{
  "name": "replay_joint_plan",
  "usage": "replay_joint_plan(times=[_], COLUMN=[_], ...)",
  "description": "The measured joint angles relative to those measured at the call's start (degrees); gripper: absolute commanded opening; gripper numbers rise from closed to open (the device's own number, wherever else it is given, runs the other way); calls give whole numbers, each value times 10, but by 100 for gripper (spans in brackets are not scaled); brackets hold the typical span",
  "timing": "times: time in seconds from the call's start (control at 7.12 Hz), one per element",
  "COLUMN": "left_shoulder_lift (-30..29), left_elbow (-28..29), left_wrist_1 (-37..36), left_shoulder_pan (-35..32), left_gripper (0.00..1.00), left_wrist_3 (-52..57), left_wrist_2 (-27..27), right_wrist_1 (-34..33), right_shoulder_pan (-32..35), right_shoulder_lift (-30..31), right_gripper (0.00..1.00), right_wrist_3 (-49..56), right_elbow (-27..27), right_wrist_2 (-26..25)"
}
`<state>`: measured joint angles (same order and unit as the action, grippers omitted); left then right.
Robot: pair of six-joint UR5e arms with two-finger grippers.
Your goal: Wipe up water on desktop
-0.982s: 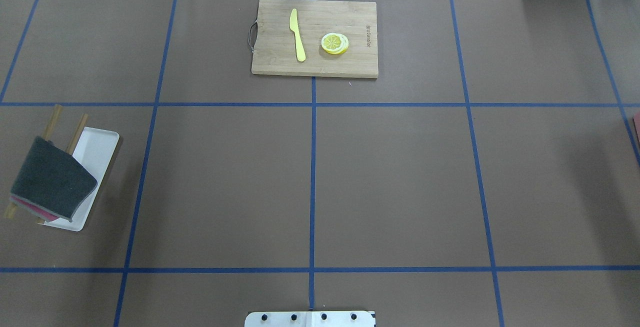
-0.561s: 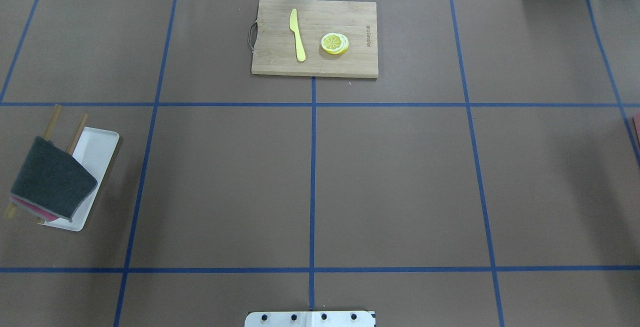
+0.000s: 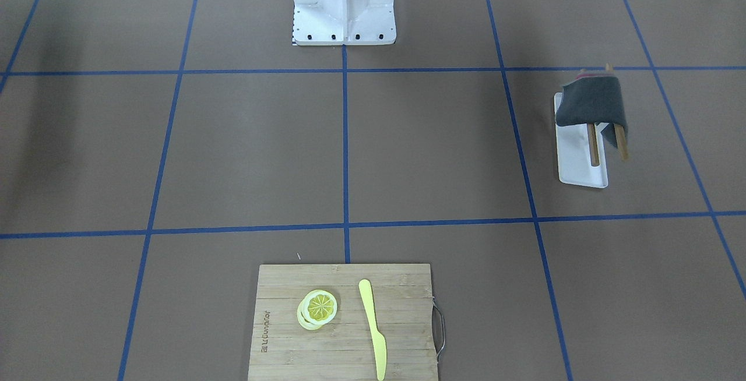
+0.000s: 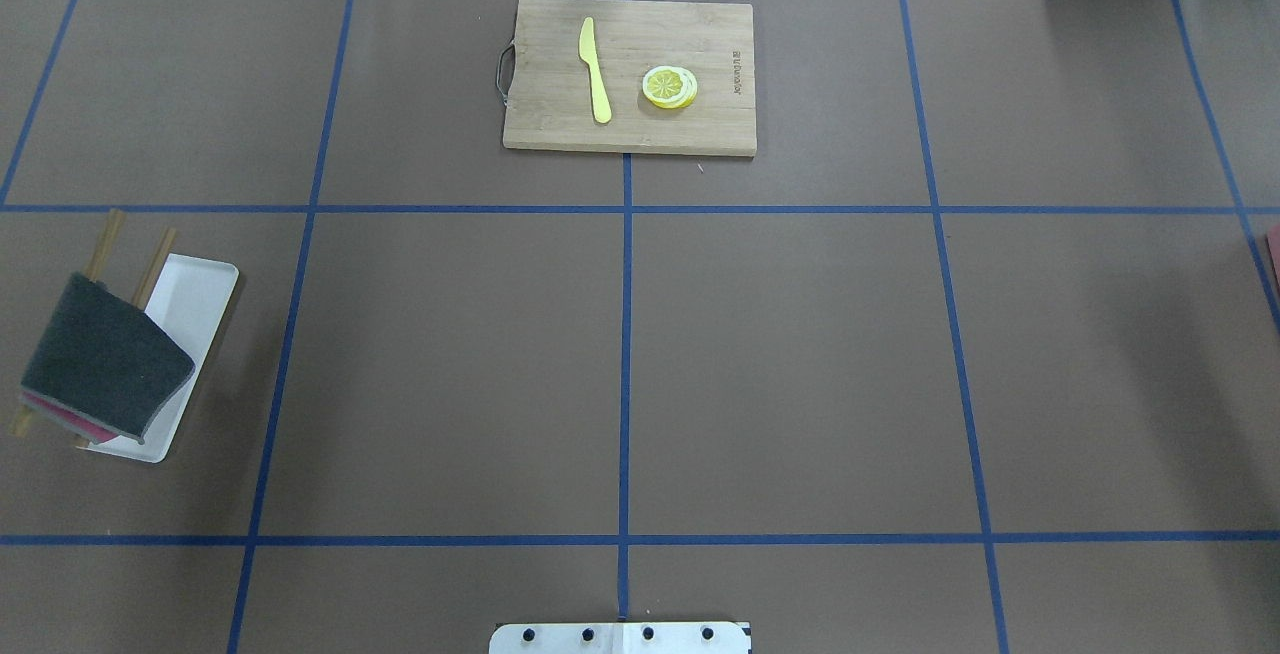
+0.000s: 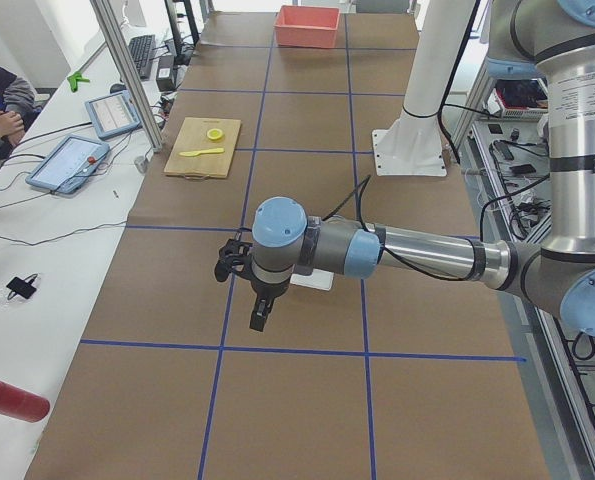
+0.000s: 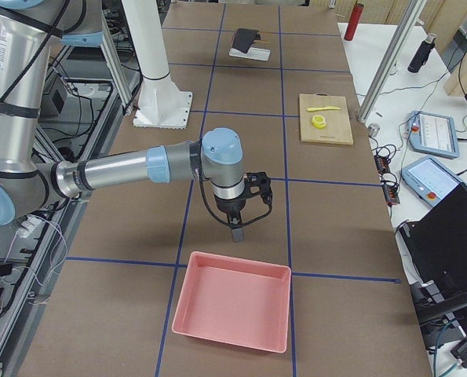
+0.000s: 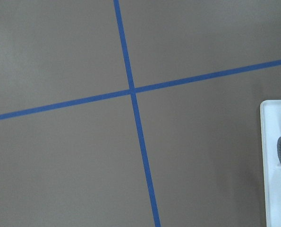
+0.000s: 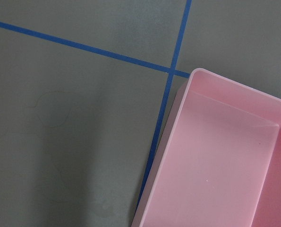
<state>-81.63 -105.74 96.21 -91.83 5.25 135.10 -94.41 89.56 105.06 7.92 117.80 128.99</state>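
Nearest, the robot's white base plate [image 4: 620,637] sits on the desktop [image 4: 800,354], the brown sheet gridded with blue tape that fills both central views. No puddle can be made out on it. The right wrist view shows only a faint irregular outline on the paper near a tape crossing.

Out toward the table's ends, each arm points its tool down above the surface. The left gripper [image 5: 261,318] hangs near a tape crossing, just beside a white tray [image 4: 195,299]. The right gripper [image 6: 236,232] hangs just beside the rim of a pink bin [image 6: 237,302]. (Only the side cameras catch them, so I cannot tell whether either pair of fingers is spread or closed.)

On the tray, a dark grey cloth [image 4: 105,359] drapes over a wooden rack [image 4: 105,239], with a red edge [image 4: 62,418] showing beneath it.

Farthest, at the opposite edge, a bamboo cutting board [image 4: 555,124] carries a yellow knife [image 4: 595,69] and lemon slices [image 4: 669,86], near each other but apart.
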Motion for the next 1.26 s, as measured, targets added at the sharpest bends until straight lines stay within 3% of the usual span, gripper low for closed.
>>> replay_joint_plan(times=[0.7,1.26], left_shoulder_lift=[-6,28], left_elbow=[12,14], left_wrist_1=[109,240], left_shoulder_pan=[-6,94], left_gripper=[99,98], left_wrist_3=[-30,-234], left_wrist_2=[16,73], right_wrist_1=[2,2], right_shoulder_pan=[-11,-66], right_shoulder_lift=[-32,-59], right_gripper=[100,100], right_wrist_3=[-35,-149], right_elbow=[9,18], right_wrist_2=[12,18])
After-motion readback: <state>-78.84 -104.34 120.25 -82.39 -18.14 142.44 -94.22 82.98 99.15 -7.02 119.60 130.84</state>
